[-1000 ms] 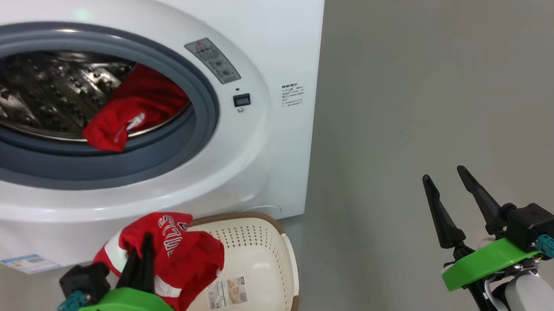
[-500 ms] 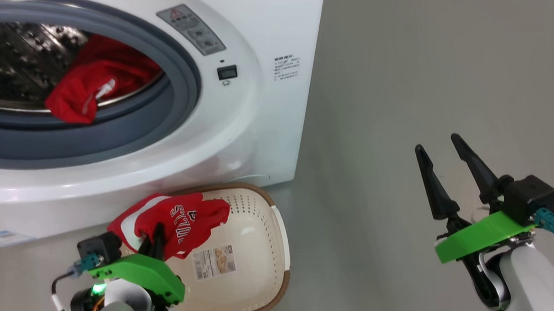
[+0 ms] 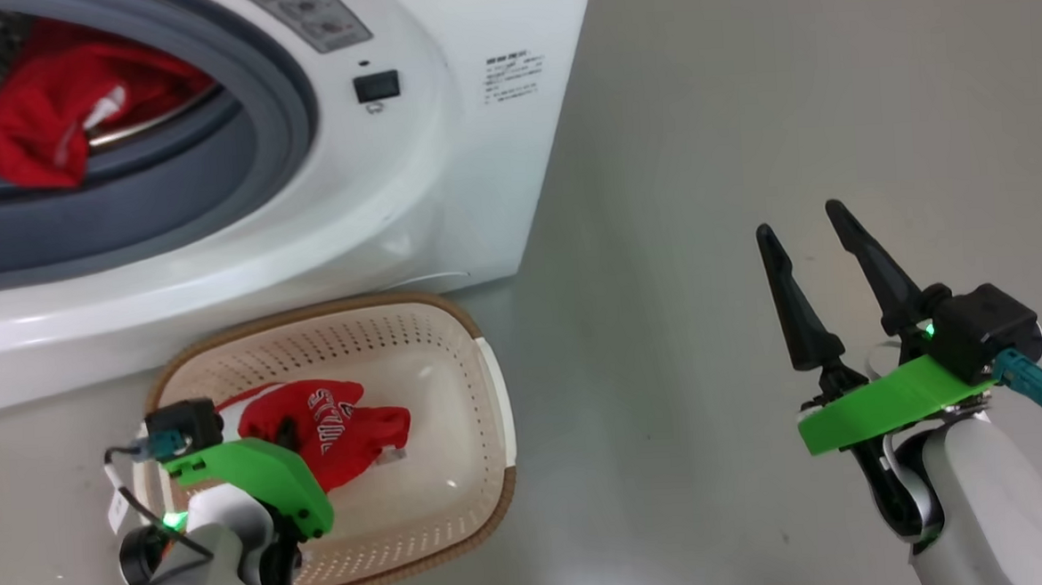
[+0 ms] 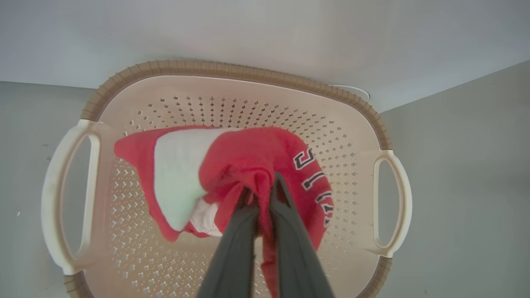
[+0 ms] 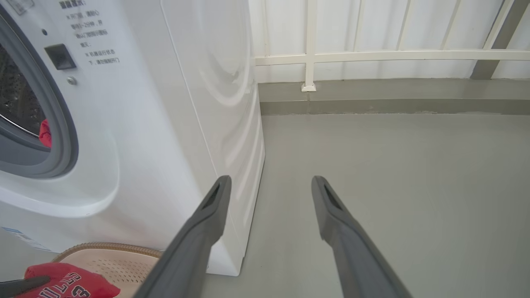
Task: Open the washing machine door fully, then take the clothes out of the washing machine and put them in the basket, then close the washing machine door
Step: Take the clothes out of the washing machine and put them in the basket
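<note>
Lowered since a second before, the left fingers (image 3: 286,430) had brought the red jersey (image 3: 337,431) down from above the basket's near rim into the basket (image 3: 493,392) itself. The head camera had also tipped, so the washing machine (image 3: 442,154) sat further toward the upper left of the frame.

In the left wrist view those fingers (image 4: 285,231) were pinched tight on a bunched fold of the jersey (image 4: 248,157). Its white panel and dark, white-edged lettering spread across the basket's (image 4: 232,68) perforated bottom.

The basket stood on the grey floor (image 3: 742,94) at the lower left of the head view, just in front of the machine's white front.

A second red garment (image 3: 30,122) lay at the mouth of the drum in the upper left corner, against the grey rubber ring (image 3: 211,166) — a sliver of it (image 5: 44,133) showed at the left edge of the right wrist view.

At the lower right, the right fingers (image 3: 794,305) stood spread wide and held nothing, well apart from the basket. In their own view they (image 5: 339,223) pointed over bare floor beside the machine's (image 5: 165,124) side wall, toward a white railing (image 5: 372,54) across the top.
</note>
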